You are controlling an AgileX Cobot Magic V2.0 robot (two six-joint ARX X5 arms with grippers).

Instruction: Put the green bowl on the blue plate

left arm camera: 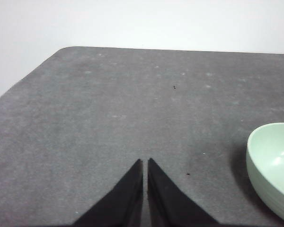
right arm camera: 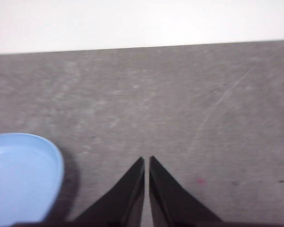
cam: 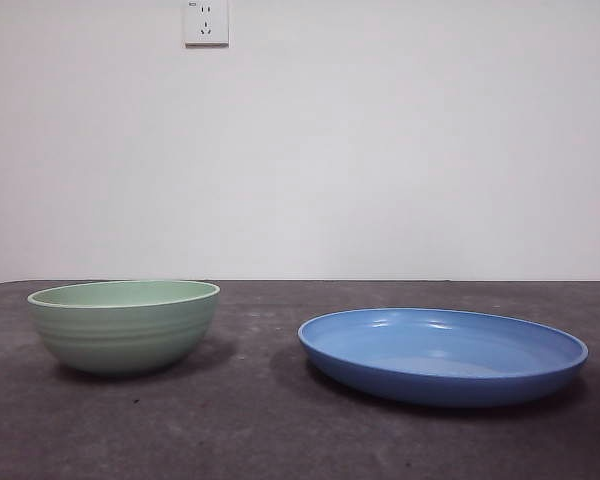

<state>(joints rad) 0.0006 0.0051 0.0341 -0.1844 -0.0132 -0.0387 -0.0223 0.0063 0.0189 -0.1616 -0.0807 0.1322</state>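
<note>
Resting apart on the grey table point(cam: 280, 430), the green bowl point(cam: 126, 325) and blue plate point(cam: 442, 355) are untouched; both the left gripper point(left arm camera: 145, 161) and right gripper point(right arm camera: 146, 160) are closed narrow, empty.

Both grippers' fingers point(left arm camera: 132, 198) are black, tapered wedges.

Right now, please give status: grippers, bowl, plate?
Left gripper shut, right gripper shut, both empty. Green bowl on table, apart from blue plate. Nothing between them.
</note>
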